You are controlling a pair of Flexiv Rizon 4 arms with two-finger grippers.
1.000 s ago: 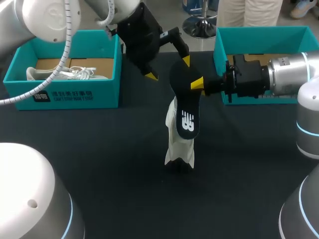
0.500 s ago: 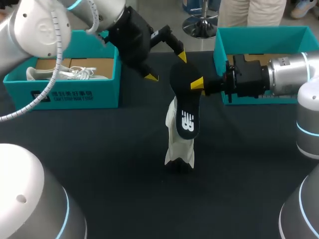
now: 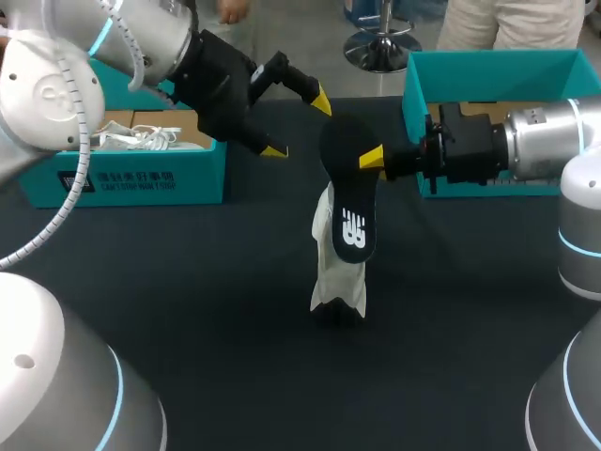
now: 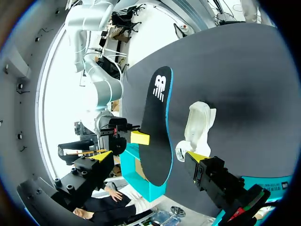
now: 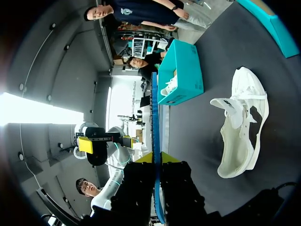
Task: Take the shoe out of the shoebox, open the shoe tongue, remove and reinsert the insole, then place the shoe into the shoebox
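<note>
My right gripper (image 3: 374,158) is shut on the toe end of a black insole (image 3: 348,193) and holds it up above the table, heel end hanging down. In the right wrist view the insole (image 5: 154,127) runs edge-on between the gripper's (image 5: 157,160) fingers. Below it the white shoe (image 3: 339,275) lies on the dark table, partly hidden by the insole; it shows fully in the right wrist view (image 5: 241,127). My left gripper (image 3: 296,124) hangs open and empty to the left of the insole's top. From it I see the insole (image 4: 158,127) and the shoe (image 4: 198,123) ahead.
A teal shoebox (image 3: 141,178) at the back left holds another white shoe (image 3: 141,139). A second teal box (image 3: 488,70) stands at the back right, behind my right arm. Dark cloth (image 3: 207,301) covers the table.
My left arm has drawn back to the left, away from the insole, its gripper still open. The right gripper, insole and shoe have not moved.
</note>
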